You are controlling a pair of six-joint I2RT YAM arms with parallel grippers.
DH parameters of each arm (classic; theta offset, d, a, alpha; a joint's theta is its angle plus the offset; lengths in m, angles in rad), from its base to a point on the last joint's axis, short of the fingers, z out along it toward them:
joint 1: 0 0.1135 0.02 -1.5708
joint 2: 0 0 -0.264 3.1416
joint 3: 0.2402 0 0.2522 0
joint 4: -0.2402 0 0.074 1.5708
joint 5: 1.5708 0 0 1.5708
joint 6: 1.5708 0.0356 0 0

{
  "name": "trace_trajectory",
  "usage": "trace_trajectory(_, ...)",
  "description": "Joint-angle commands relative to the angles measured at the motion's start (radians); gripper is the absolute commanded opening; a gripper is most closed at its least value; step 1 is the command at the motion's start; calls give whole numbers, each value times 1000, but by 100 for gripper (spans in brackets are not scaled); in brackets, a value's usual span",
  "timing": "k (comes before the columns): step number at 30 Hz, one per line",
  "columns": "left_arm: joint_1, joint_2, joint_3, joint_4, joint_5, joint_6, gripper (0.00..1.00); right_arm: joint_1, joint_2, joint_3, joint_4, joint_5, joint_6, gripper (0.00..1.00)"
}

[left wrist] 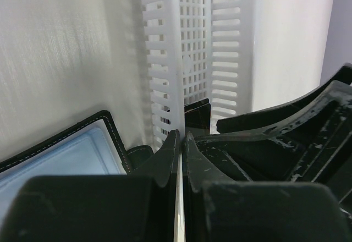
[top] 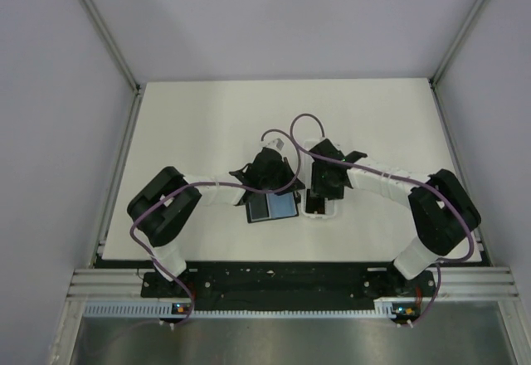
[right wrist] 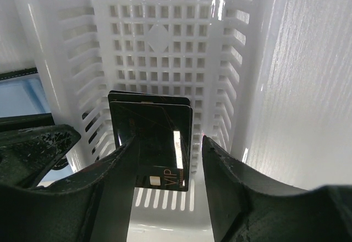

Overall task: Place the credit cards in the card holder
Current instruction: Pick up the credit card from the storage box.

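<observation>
The card holder (top: 272, 207) lies open on the table, blue-grey lining up; it also shows in the left wrist view (left wrist: 60, 154). Two dark credit cards (right wrist: 149, 126) lie together in the white ribbed tray (right wrist: 159, 44); the top one reads "VIP". My right gripper (right wrist: 170, 143) is open inside the tray, its fingers on either side of the cards, the right finger clear of them. My left gripper (left wrist: 182, 137) is shut on the tray's left rim, holding it. Only a thin pale sliver shows between its fingers. The cards (left wrist: 198, 115) show just past its tips.
The tray (top: 318, 209) sits right of the card holder, under my right gripper (top: 322, 189). My left gripper (top: 272, 184) is on its left rim, and the right gripper's black fingers (left wrist: 286, 121) fill the right of the left wrist view. Grey walls surround the white table (top: 199, 124).
</observation>
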Motion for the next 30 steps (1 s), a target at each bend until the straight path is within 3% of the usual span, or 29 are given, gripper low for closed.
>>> trace_trajectory(1, -4, -5, 9, 23, -34, 21, 0, 17, 26, 40, -17, -4, 20, 49)
trace_trajectory(8, -3, 0, 8, 24, -31, 19, 0, 17, 35, 36, -12, -14, 21, 45)
trace_trajectory(16, -4, 5, 8, 27, -27, 19, 0, 17, 3, 5, 47, -47, 21, 31)
trace_trajectory(30, -4, 17, 5, 30, -21, 19, 0, 17, -95, -43, 138, -88, 18, 24)
